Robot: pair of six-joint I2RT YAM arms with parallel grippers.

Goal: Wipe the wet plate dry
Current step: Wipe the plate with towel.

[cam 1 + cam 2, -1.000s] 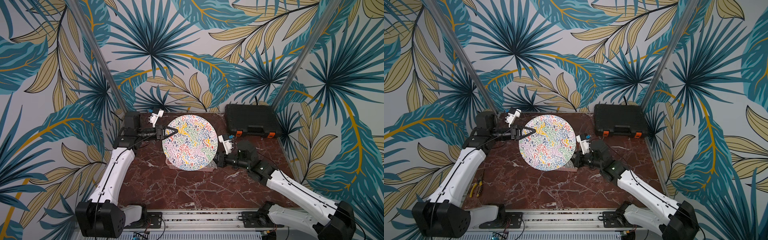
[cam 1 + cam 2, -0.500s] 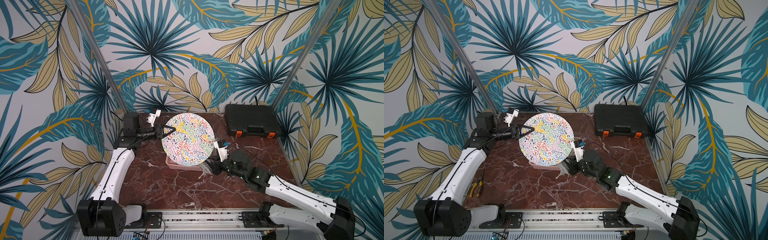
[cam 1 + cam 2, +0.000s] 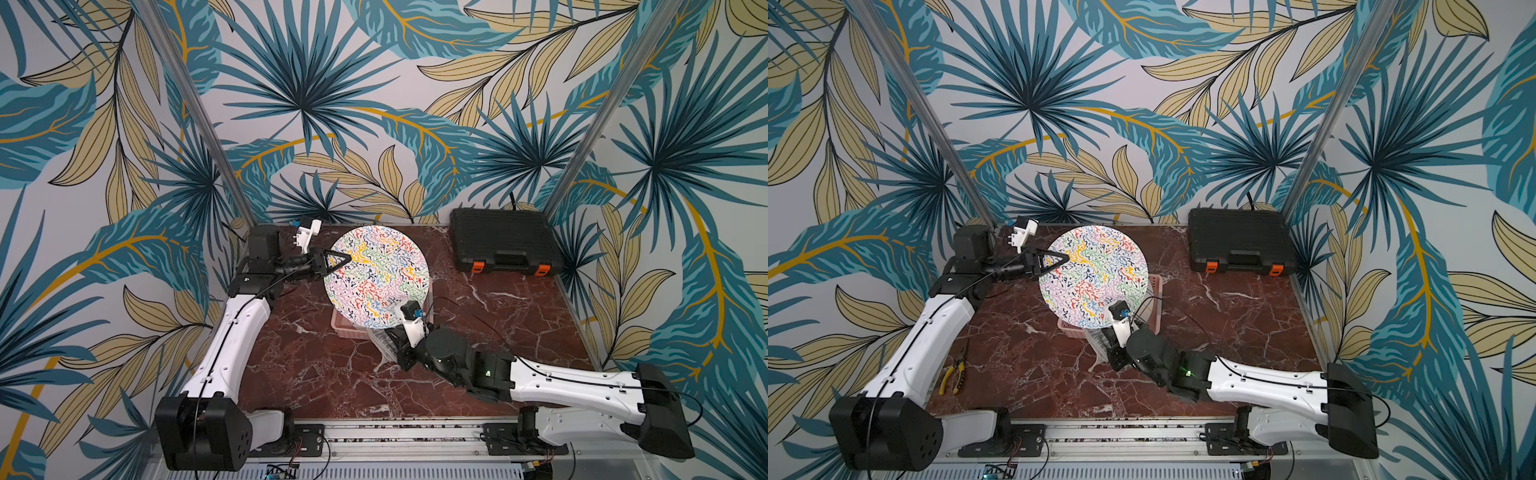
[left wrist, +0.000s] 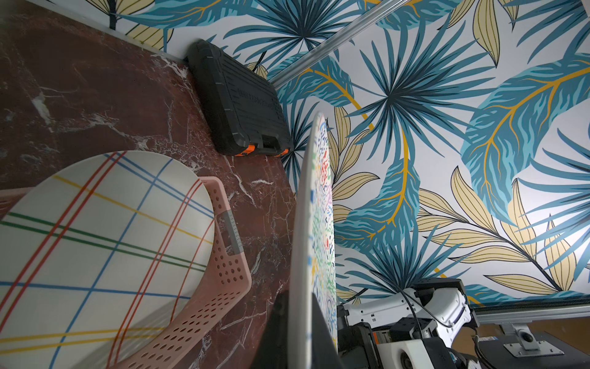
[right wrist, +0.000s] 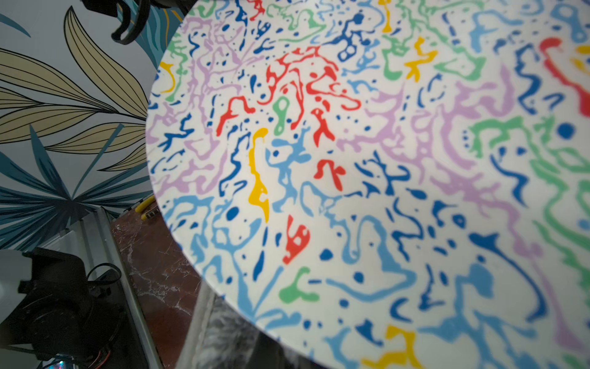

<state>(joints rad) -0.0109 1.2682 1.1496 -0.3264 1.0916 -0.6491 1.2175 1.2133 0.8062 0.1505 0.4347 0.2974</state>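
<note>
A round plate (image 3: 376, 278) (image 3: 1094, 276) with coloured squiggles is held off the table, tilted up on edge. My left gripper (image 3: 345, 258) (image 3: 1065, 259) is shut on its far-left rim. In the left wrist view the plate (image 4: 306, 239) stands edge-on between the dark fingers (image 4: 276, 335). My right gripper (image 3: 395, 338) (image 3: 1106, 338) sits under the plate's near edge, shut on a grey striped cloth (image 3: 383, 343) (image 3: 1096, 343). The right wrist view is filled by the patterned face of the plate (image 5: 351, 159), with the fuzzy cloth (image 5: 220, 335) just below its rim; the jaws there are mostly hidden.
Below the held plate stands a pink perforated basket (image 3: 345, 330) (image 4: 223, 271) with a checked plate (image 4: 95, 239) in it. A black tool case (image 3: 505, 241) (image 3: 1239, 241) lies at the back right. Yellow pliers (image 3: 953, 374) lie near the left arm's base.
My right arm has swung from the plate's right side to its near edge, carrying the cloth leftward. The left gripper has turned the plate a little more upright.
</note>
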